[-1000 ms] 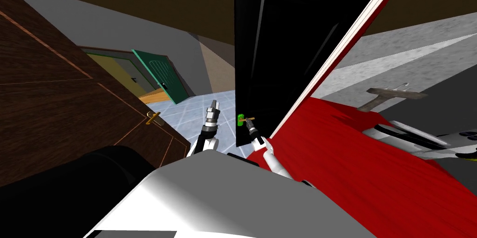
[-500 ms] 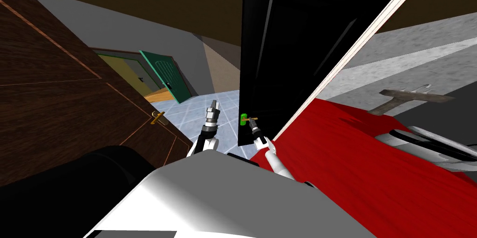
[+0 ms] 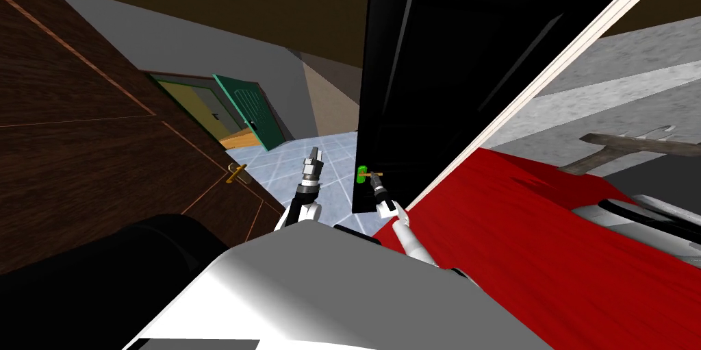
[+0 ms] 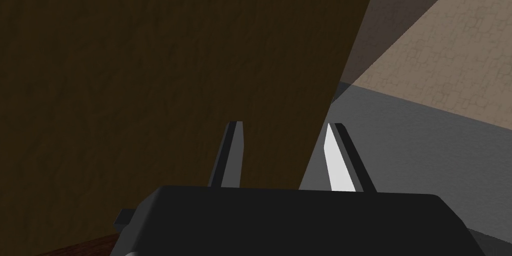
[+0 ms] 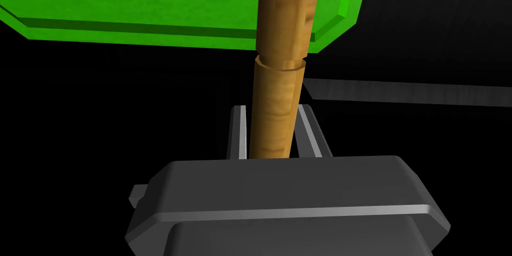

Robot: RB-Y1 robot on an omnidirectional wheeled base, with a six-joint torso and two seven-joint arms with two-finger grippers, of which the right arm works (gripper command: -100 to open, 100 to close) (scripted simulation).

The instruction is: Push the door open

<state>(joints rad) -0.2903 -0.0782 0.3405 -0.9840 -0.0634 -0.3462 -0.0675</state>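
Gripping the tan lever handle (image 5: 277,107), which sits low on the black door (image 3: 438,58) close to that door's free edge, the right gripper (image 5: 272,117) has its two fingers drawn narrow against the lever's sides. The lever runs out from between them to the green plate (image 5: 175,7) lying flat on the door. The first likely hazard is slip: the lever is a smooth round bar held only by thin blades, so a push along its length may slide the fingers toward the plate rather than move the door. The second is twist: the door swings on an arc, and a wrist clamped rigidly may lever the handle downward or bind as the angle changes. The third is contact on the door's far side, where the right forearm passes near the white strip (image 3: 547,85) and the red surface (image 3: 547,243). Off the door's free edge, well apart from it and above the tiled floor (image 3: 335,192), the left gripper (image 3: 313,155) hangs with its fingers partly apart and nothing between them. Farther out on that side stands a brown door (image 3: 103,161), which a forward drive could bring against that idle arm.
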